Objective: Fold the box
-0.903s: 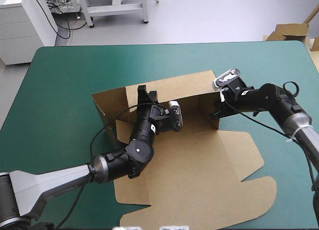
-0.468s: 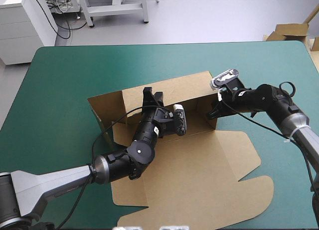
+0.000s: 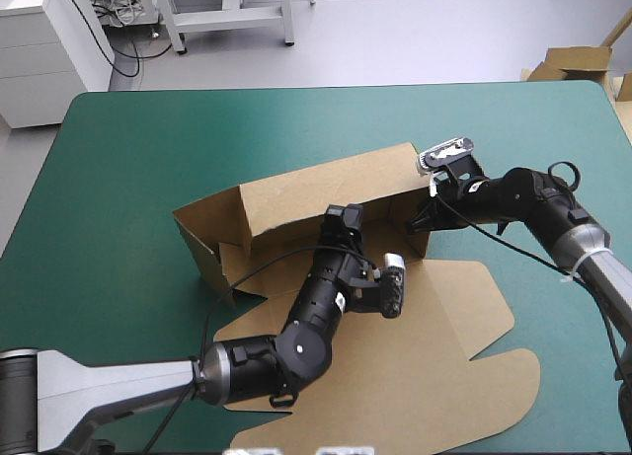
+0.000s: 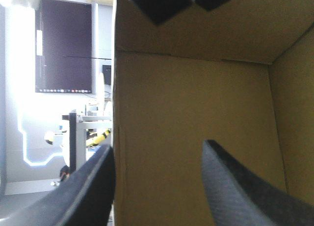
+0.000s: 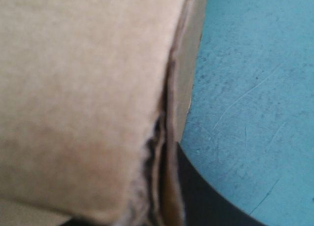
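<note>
Box (image 3: 326,184) lay on the teal-green cover (image 3: 128,149), roughly mid-table and partly formed. Its long far wall and left end wall stood up, and the lid sheet lay flat on the box's near side. Left gripper (image 3: 343,218) sat inside the box, close to the far wall, fingers spread wide, gripping nothing, bare board ahead of them. Right gripper (image 3: 427,216) was at the box's far right corner, fingers pinched almost together on the wall edge there.
</note>
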Robot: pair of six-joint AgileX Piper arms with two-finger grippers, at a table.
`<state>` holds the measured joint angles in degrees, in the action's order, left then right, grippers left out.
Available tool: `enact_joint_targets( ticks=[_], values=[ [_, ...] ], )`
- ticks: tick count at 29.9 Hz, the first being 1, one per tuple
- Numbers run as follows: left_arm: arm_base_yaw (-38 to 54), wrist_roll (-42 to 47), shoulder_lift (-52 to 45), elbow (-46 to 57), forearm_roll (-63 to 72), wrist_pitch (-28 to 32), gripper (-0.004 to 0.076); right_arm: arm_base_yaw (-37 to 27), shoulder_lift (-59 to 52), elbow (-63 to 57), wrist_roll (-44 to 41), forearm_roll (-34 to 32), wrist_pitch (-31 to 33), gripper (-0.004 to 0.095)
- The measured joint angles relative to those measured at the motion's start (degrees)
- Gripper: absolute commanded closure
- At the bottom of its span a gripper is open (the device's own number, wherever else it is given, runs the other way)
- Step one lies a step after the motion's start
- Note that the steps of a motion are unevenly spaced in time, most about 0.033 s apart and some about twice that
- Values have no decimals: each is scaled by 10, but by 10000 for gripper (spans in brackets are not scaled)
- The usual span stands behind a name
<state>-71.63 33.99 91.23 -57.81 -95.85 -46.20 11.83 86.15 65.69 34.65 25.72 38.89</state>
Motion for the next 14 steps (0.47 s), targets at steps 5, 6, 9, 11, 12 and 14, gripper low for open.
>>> enact_joint_targets(
  ticks=[5,6,9,11,12,14],
  values=[
    [-69,-9,0,0,1,-90,561,0,0,1,-24,-4,0,907],
    [-78,-9,0,0,2,-105,622,0,0,1,-28,-6,0,907],
    [-91,-9,-1,0,4,-136,711,0,-2,1,-39,-8,4,907],
    [-92,-10,-12,0,7,-143,708,0,-7,1,-48,-10,12,906],
    [-92,-11,-22,0,9,-145,708,0,-13,1,-56,-15,20,906],
    [-92,-11,-47,0,13,-147,708,1,-28,-1,-78,-26,41,906]
  ],
)
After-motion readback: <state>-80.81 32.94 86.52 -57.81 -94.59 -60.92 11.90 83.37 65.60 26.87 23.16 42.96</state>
